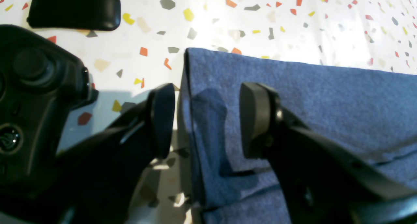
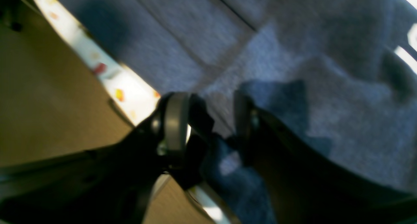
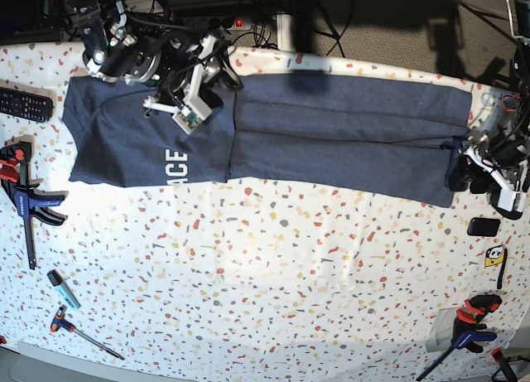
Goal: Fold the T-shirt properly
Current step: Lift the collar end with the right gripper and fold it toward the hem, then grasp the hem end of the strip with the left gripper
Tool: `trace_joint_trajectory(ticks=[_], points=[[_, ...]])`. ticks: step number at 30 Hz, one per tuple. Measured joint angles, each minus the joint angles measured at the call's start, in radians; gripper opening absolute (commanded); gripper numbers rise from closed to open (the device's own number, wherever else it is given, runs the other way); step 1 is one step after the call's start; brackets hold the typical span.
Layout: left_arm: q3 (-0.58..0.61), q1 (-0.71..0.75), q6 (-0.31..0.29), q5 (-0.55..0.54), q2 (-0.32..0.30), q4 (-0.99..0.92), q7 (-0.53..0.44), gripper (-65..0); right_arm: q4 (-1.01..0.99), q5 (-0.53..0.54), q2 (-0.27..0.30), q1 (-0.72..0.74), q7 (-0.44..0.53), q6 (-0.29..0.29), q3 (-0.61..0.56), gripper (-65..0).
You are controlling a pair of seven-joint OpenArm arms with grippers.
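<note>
One long, heathered slate-blue T-shirt (image 3: 331,133) lies flat on speckled terrazzo table (image 3: 273,282).

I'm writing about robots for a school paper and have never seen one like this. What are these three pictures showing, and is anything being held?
This is a two-armed robot folding a T-shirt on a speckled table. The base picture looks down from overhead; the other two come from cameras on each wrist, looking past the jaws. The left gripper is open, its jaws straddling the shirt's folded edge at the table's right end in the overhead view. The right gripper works at the other end; its picture is blurred, so I cannot tell whether it pinches cloth. Around the shirt lie clamps, a remote control and a screwdriver.
</note>
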Motion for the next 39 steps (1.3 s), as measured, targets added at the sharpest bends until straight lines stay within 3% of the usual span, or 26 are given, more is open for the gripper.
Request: trace_joint_trajectory(ticks=[9,12,15,20,22,27,32,39], points=[[0.000,0.003,-0.002,-0.051,-0.005,0.000,0.094,-34.0,0.037,0.033,-0.001,0.063,-0.007,0.000,0.147,-38.9],[0.000,0.011,-0.003,-0.059,-0.008,-0.046,0.072,-34.1,0.037,0.033,0.000,0.066,-0.007,0.000,0.221,-38.9],[0.000,0.015,-0.004,-0.059,-0.006,-0.145,-0.028,-34.0,0.037,0.055,0.000,0.065,-0.042,0.000,0.282,-38.9],[-0.002,0.008,-0.018,-0.074,-0.011,-0.203,-0.054,-34.0,0.037,0.138,-0.002,0.065,-0.061,0.000,0.351,-38.9],[-0.002,0.006,-0.029,-0.080,-0.011,-0.203,-0.023,-34.0,0.037,0.138,-0.002,0.065,-0.062,0.000,0.360,-38.9],[-0.006,0.000,-0.133,-0.225,-0.019,-0.203,0.143,-34.0,0.037,0.137,-0.003,0.065,-0.068,0.000,0.360,-38.9],[-0.005,0.002,-0.141,-0.331,-0.034,-0.203,0.270,-34.1,0.037,0.138,-0.003,0.065,-0.068,0.000,0.360,-38.9],[-0.005,0.019,-0.141,-0.438,-0.043,-0.203,0.335,-34.1,0.037,0.137,-0.003,0.065,-0.068,0.000,0.360,-38.9]])
